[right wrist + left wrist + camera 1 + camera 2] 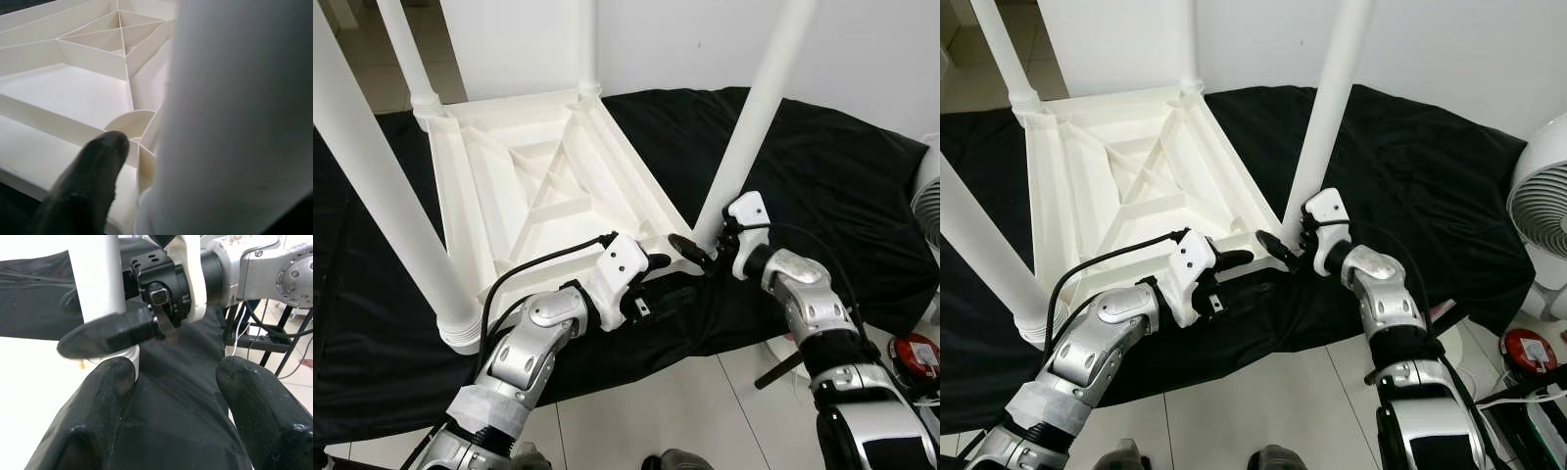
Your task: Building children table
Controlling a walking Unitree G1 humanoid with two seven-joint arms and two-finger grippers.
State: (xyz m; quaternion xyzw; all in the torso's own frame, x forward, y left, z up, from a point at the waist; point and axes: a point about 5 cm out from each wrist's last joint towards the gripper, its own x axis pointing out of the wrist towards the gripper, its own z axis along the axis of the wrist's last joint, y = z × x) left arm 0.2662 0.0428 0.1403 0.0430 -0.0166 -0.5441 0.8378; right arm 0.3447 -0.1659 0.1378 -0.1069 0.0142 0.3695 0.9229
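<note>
A white plastic children's table [538, 186] lies upside down on a black cloth [832, 176], its ribbed underside facing up. Legs stand up from its corners. My right gripper [705, 245] is open around the near right leg [754, 117] just above its socket. One black finger [107, 335] crosses the leg's front, and the leg hides the other. My left gripper [661, 274] is open over the cloth at the table's near edge, a little left of that leg. Its two fingers [98, 401] are spread with nothing between them.
The thick near left leg [372, 196] rises close to my left arm. A white fan [1542, 196] stands at the right, with a red object [913, 352] on the tiled floor below it. The cloth's front edge hangs over the floor by my arms.
</note>
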